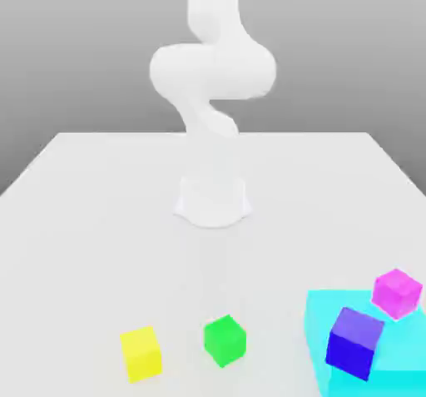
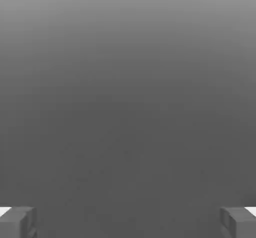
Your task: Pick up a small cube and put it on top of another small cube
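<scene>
The gripper is spread wide — fingertips far apart — holding and touching nothing.

Simulated tabletop: plain white table, grey void.

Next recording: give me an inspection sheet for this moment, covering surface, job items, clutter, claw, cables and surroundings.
Surface: white table, flat.
Job's things: green cube on the table; blue-violet cube atop the cyan block, apart from the green one.
Clutter: yellow cube to the exterior view's left of green; magenta cube at the cyan block's far edge.
Claw: claw open, fingertips wide apart, holding nothing.
Cables: nothing seen.
Surroundings: plain grey backdrop; white arm rising from its base.
</scene>
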